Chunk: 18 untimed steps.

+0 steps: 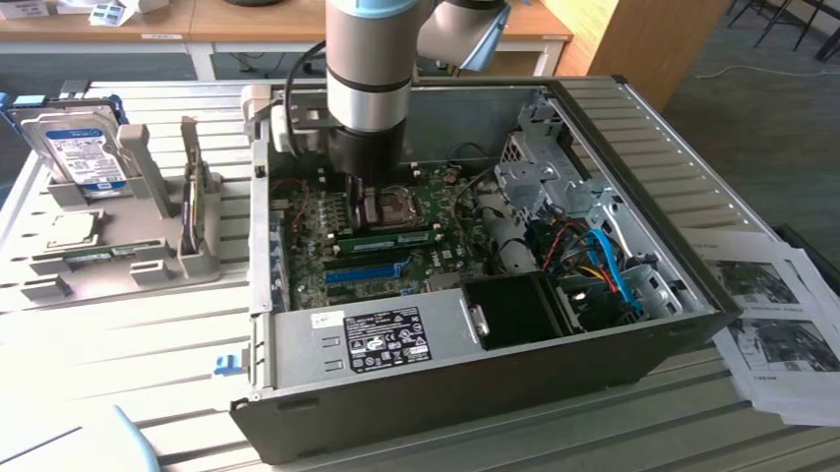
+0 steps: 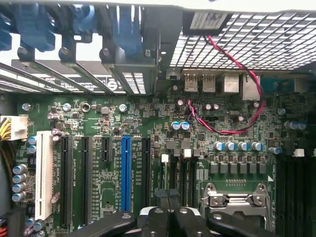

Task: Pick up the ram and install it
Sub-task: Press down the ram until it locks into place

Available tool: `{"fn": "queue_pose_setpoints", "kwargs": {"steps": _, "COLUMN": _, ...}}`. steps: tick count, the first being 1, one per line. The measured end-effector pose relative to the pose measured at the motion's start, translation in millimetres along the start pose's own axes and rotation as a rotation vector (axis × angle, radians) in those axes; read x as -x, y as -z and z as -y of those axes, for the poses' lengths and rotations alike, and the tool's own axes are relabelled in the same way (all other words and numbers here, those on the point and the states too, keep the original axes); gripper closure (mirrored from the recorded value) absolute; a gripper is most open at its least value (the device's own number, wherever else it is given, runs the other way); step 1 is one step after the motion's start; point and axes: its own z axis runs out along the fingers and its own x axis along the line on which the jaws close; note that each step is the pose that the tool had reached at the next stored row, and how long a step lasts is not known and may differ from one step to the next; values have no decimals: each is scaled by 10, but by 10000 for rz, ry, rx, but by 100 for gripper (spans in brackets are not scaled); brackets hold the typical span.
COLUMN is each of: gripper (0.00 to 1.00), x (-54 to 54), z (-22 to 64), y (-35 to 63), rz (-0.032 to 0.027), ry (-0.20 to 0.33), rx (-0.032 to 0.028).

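Gripper: the gripper [image 2: 168, 219] has its two dark fingers [image 2: 155, 223] pressed together, with no gap showing. I cannot tell whether anything thin is caught between them.
Arm: it reaches straight down into the open computer case [image 1: 683, 197], so the gripper [image 1: 357, 187] hangs low over the motherboard [image 2: 148, 113].
Under the fingers: the tips sit over a pair of black memory slots [image 2: 178, 177] with white latches. These lie between the blue slot [image 2: 126, 173] and the CPU socket [image 2: 237, 202].
Ram: the ram [image 1: 391, 237] is a green stick lying in the board inside the case. It is just beside the CPU socket [image 1: 393, 206], on the side toward the blue slot [image 1: 364, 270].
Long axis: the stick runs parallel to the blue slot, from the exterior view's left to its right, in line with its slot.
Relation: the ram is below the gripper and close to it. The exterior view leaves a sliver of board between the tips and the stick, so by my reading they are near rather than touching.
Task state: judging by how level and low the stick sits, it looks placed in its slot. I cannot tell whether it is fully latched.
Case floor: the power supply [image 1: 381, 334] fills the case edge nearest the camera.
Outside the case: a hard drive [image 1: 82, 147] stands in a grey rack [image 1: 145, 265] on the table [image 1: 132, 374], well apart from the gripper, toward the exterior view's left edge.
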Motion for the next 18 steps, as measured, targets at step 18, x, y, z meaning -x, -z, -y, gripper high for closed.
{"fn": "queue_pose_setpoints", "kwargs": {"steps": 18, "gripper": 91, "x": 10, "z": -8, "y": 391, "rz": -48, "ry": 0, "rx": -1}}
